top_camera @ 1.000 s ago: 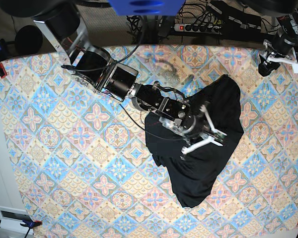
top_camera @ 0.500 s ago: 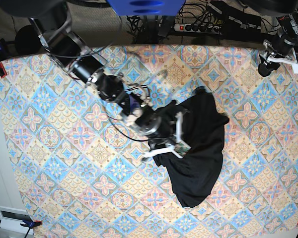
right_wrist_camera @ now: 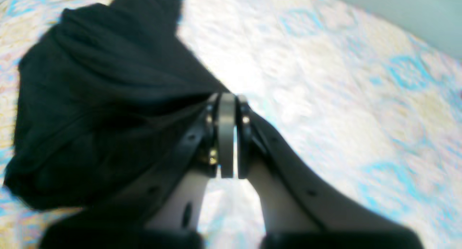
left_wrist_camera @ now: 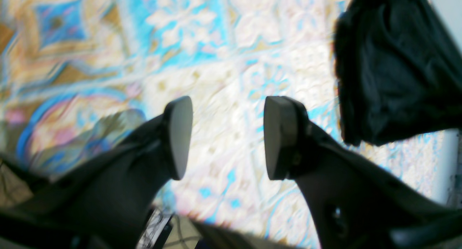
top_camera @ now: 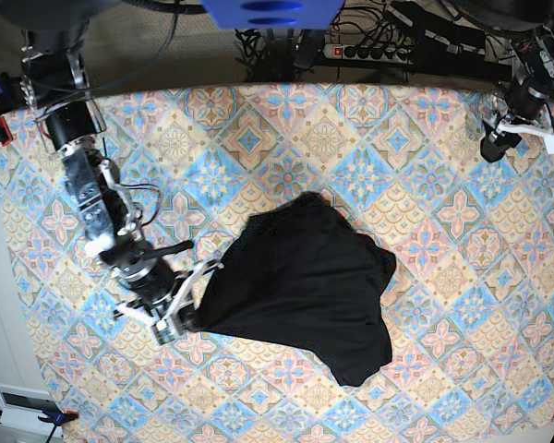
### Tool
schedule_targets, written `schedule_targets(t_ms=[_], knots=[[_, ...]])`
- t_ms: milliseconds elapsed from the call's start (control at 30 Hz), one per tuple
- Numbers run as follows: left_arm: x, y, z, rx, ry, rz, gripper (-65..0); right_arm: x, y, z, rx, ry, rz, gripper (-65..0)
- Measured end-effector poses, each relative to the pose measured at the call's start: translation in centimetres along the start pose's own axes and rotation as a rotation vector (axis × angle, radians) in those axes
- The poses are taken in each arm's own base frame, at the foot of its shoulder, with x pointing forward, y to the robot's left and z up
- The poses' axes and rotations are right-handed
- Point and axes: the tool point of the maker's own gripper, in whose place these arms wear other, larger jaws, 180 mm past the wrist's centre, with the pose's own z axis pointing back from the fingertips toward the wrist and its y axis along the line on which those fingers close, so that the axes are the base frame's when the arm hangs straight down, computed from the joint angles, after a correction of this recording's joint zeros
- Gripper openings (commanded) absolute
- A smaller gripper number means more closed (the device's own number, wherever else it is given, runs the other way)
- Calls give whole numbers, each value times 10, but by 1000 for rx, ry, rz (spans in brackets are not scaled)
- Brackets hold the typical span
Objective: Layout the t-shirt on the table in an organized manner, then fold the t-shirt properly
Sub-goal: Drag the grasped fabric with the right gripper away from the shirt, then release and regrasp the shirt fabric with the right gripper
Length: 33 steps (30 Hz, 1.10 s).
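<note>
Gripper on the right arm (top_camera: 186, 312), clamped on what appears to be an edge of the black t-shirt (top_camera: 300, 281), has dragged it leftward across the desk (top_camera: 425, 120), beginning the layout, while the left gripper (top_camera: 495, 138) waits open, empty, far corner.

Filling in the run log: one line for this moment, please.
right gripper: shut on t-shirt edge, pulled taut | left gripper: open, empty | table
</note>
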Motion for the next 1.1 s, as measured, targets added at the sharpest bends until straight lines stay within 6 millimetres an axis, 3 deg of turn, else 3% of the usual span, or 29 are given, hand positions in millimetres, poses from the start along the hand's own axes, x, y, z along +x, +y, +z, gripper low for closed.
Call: schedule_targets(t_ms=[167,300,400,467,633,733,800,933,1100], knots=[[-5,-19,-13,-53,27,-18,-341,0,-53,8,-98,-13,-36,-650],[-15,-35,-32,-55,75,-94,-341,-27,-92,11,-181,47,-74,-650],[-21,-51,-46,-70,100,-158,-341,-39,-109,15,-223,74,-85,-650],[-21,-58,-53,-74,105,-198,-341,-41,-110,18,-225,72,-90,-646],[-32,-70,-63,-78,138,-260,-341,-53,-54,24,-86,61,-152,-528],[-34,-65,-62,-59,145,-267,-341,-82,-39,26,-68,127,-167,-455],[-33,-65,-62,-59,143,-269,-341,-94,-22,17,-48,159,-180,-425],[-35,-67,-62,-67,148,-267,-341,-113,32,-6,65,220,-118,-407],[-33,-64,-61,-55,145,-268,-341,-136,46,-8,66,281,126,-406]])
